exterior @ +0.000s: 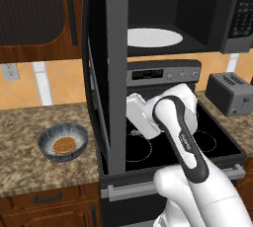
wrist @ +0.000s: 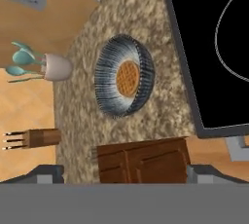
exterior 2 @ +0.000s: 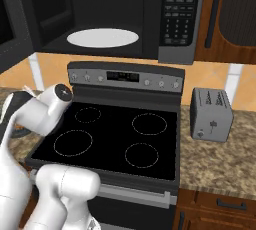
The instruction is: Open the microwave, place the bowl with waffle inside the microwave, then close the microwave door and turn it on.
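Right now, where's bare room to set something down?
Free: granite counter left of the bowl; counter in front of the toaster; microwave turntable plate. Crowded: the open microwave door hangs beside the bowl.

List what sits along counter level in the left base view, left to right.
wall outlet → bowl holding the waffle → open microwave door → stove → toaster

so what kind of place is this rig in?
A simulated home kitchen, by the look of it: an over-range microwave with its door swung open above a black-topped stove, a toaster on a granite counter, and wooden cabinets below.
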Motion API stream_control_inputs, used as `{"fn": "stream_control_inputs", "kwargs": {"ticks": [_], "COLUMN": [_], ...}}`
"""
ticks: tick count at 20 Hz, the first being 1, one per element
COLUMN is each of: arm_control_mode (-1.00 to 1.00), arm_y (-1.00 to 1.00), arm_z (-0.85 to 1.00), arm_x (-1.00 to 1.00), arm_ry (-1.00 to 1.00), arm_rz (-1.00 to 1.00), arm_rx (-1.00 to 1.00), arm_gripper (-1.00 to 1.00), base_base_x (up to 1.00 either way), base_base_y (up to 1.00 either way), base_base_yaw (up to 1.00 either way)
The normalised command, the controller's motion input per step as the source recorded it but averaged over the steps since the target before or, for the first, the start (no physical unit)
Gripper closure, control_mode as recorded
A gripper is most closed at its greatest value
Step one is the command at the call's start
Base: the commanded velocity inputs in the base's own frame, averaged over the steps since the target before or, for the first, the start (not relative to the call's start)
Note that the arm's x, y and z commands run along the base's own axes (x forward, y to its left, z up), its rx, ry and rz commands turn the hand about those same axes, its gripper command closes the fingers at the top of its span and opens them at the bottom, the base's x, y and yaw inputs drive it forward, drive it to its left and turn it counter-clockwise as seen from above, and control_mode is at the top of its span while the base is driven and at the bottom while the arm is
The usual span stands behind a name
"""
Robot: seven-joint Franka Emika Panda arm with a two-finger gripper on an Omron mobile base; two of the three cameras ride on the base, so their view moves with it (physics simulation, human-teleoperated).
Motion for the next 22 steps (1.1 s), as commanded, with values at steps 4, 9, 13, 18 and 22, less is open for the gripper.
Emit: {"fn": "stream_control_inputs", "kwargs": {"ticks": [4, 9, 13, 18, 22], "arm_control_mode": [-1.00, -1.00, -1.00, -1.00, -1.00], "arm_y": [0.98, 0.58, 0.37, 0.41, 0.50], "arm_z": [-0.67, -0.55, -0.44, -0.32, -0.51], "arm_x": [1.00, 1.00, 0.99, 0.75, 0.28], "arm_ry": [0.37, 0.31, 0.21, 0.16, 0.01], "arm_rz": [0.00, 0.03, 0.05, 0.07, 0.07], "arm_rx": [-0.01, 0.00, 0.00, 0.00, -0.05], "arm_gripper": [-1.00, -1.00, -1.00, -1.00, -1.00], "base_base_x": [0.00, 0.00, 0.00, 0.00, 0.00], "base_base_y": [0.00, 0.00, 0.00, 0.00, 0.00], "base_base_yaw": [0.00, 0.00, 0.00, 0.00, 0.00]}}
